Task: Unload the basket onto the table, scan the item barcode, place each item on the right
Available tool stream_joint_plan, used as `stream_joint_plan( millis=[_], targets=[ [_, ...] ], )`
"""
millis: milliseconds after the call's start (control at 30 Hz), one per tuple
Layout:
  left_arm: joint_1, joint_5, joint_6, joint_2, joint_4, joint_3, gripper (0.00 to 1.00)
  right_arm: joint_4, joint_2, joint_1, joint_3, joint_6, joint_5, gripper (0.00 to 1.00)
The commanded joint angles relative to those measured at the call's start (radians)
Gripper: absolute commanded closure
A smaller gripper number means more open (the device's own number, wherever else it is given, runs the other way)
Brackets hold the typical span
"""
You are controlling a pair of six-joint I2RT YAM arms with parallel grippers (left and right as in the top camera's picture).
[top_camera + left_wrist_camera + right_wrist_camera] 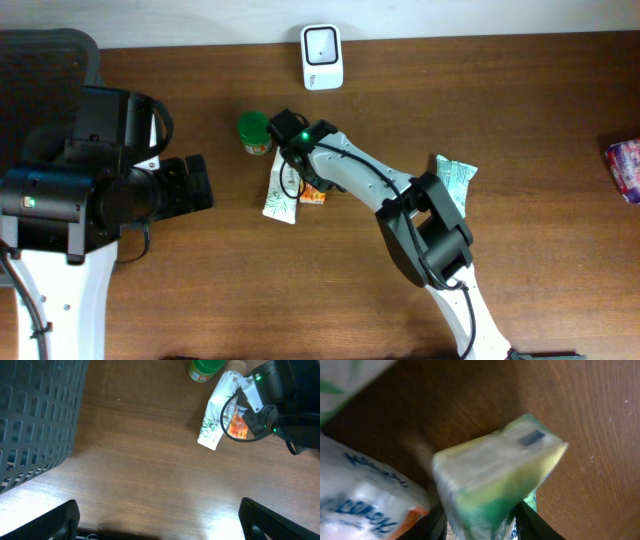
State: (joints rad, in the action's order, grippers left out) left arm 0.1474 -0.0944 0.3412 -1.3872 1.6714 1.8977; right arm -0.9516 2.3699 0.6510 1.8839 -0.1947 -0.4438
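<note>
As the right pincer [482, 521] grips a pack [495, 475], a jar [254, 130] stands near.

place: mock shop checkout | cues: barcode scanner [322, 56], basket [35, 420], packets [495, 475]

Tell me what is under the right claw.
A white pouch and an orange packet stick out beneath the right claw, both partly covered. The wrist view shows a green pack between its fingers; from overhead that pack is hidden.
</note>
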Motion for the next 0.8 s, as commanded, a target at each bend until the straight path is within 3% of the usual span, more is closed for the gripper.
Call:
stream_joint_plan(
  millis=[0, 33, 167, 233, 367, 433, 567, 767],
  targets=[
    [0.0, -0.004, 0.01, 0.011, -0.001, 0.003, 0.01, 0.01, -0.007, -0.021, -0.035, -0.011, 0.026, 0.8],
    [0.0, -0.004, 0.01, 0.011, -0.001, 0.003, 0.01, 0.01, -0.007, -0.021, -0.03, -0.006, 0.025, 0.95],
    [0.0, -0.003, 0.01, 0.011, -0.002, 0.003, 0.01, -0.086, -0.007, -0.027, 0.061, 0.068, 0.064, 0.96],
    [0.0, -0.004, 0.01, 0.011, -0.001, 0.003, 0.01, -0.182, -0.007, -0.042, 0.155, 0.073, 0.196, 0.96],
    [0.0, -0.004, 0.01, 0.011, -0.001, 0.003, 0.01, -0.356, -0.007, -0.124, 0.265, 0.072, 0.655, 0.96],
    [0.0, -0.003, 0.01, 0.011, -0.001, 0.003, 0.01, -0.392, -0.007, -0.202, 0.254, 0.071, 0.912, 0.96],
    [0.0, -0.003, 0.01, 0.011, -0.002, 0.003, 0.01, -0.391, -0.007, -0.335, 0.201, 0.009, 1.233, 0.96],
    [0.0, -0.003, 0.01, 0.011, -0.002, 0.003, 0.01, -0.322, -0.007, -0.457, -0.019, -0.014, 1.361, 0.96]
  ],
)
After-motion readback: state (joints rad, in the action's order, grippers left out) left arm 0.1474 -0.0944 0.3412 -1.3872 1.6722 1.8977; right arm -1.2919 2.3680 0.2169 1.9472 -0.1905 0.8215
